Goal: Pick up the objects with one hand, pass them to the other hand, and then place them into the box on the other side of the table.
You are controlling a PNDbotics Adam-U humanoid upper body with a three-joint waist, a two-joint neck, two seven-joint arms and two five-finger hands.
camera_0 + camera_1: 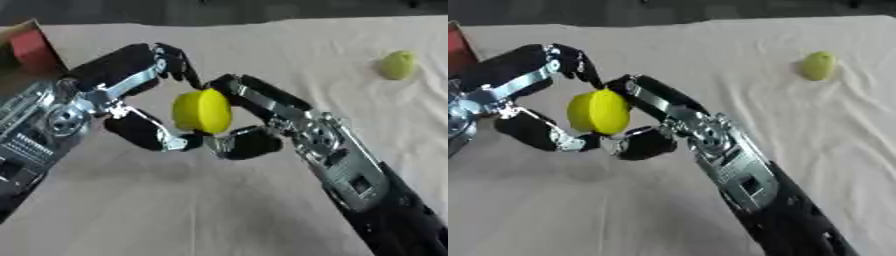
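Holding the yellow cylinder [202,111] between both hands above the table [262,55], I judge the handover is in the middle: right hand [254,120] and left hand [140,100] both curl around it. A greenish fruit [397,65] waits far right; the box [26,50] is at far left.

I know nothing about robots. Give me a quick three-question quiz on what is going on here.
1. True or false: the round yellow object rests on the table.
2. Which hands touch it? A) left hand only B) right hand only C) both
3. What lies alone on the beige tablecloth, far right?

Key: 1. False, it is held in the air. 2. C. 3. A small yellow-green fruit-like object.
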